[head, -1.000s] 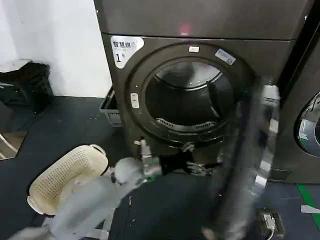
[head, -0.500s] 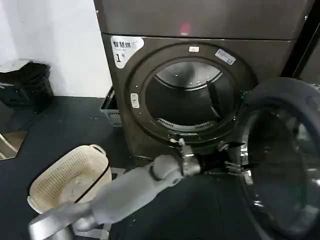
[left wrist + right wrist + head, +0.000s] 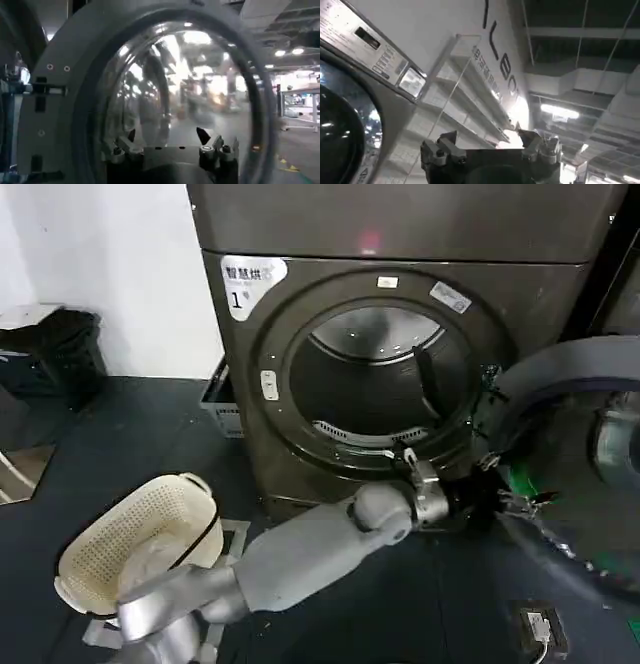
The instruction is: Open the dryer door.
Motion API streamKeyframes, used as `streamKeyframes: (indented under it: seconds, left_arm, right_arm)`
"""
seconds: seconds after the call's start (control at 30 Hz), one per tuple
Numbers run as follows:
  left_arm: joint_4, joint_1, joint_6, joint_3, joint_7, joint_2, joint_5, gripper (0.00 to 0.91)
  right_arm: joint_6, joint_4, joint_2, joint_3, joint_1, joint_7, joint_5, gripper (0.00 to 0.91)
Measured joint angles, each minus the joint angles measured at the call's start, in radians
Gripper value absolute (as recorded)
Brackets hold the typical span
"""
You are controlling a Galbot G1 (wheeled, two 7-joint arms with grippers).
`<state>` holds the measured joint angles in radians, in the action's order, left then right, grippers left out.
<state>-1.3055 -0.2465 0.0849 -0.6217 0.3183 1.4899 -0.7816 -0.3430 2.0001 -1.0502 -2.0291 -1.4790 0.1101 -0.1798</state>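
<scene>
While the dryer door (image 3: 575,474) stands swung wide open at the right side of the dryer (image 3: 400,354), the left gripper (image 3: 520,502) is at its inner face, fingers spread and holding nothing. The left arm (image 3: 300,554) stretches long and low across the dryer's front. The right gripper (image 3: 487,145) points upward, fingers apart, empty.

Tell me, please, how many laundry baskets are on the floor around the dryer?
2: a cream basket stands upright on the floor to the front left of the dryer, and a grey basket sits against its left side, partly hidden.
</scene>
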Motion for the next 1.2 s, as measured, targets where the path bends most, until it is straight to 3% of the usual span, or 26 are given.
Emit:
streamKeyframes:
  seconds: [0.13, 0.37, 0.67, 0.93, 1.2]
  left_arm:
    - [-0.004, -0.002, 0.055, 0.002, 0.007, -0.008, -0.017, 0.907]
    - [-0.055, -0.028, 0.253, 0.001, -0.043, -0.060, -0.013, 0.907]
    - [-0.215, -0.065, 0.322, 0.017, -0.081, -0.287, -0.059, 0.907]
    - [-0.388, -0.071, 0.160, 0.057, -0.011, -0.601, -0.063, 0.907]
    - [-0.473, -0.071, 0.006, 0.073, 0.087, -0.902, -0.004, 0.907]
  right_arm:
    - [0.001, -0.005, 0.008, -0.015, -0.001, 0.004, -0.002, 0.907]
    - [0.001, -0.009, 0.016, -0.031, -0.013, 0.019, -0.002, 0.907]
    - [0.001, -0.014, 0.031, -0.060, -0.009, 0.022, 0.000, 0.907]
    - [0.001, -0.019, 0.041, -0.085, 0.003, 0.022, 0.001, 0.907]
    - [0.030, -0.049, 0.060, -0.128, 0.000, 0.002, 0.008, 0.907]
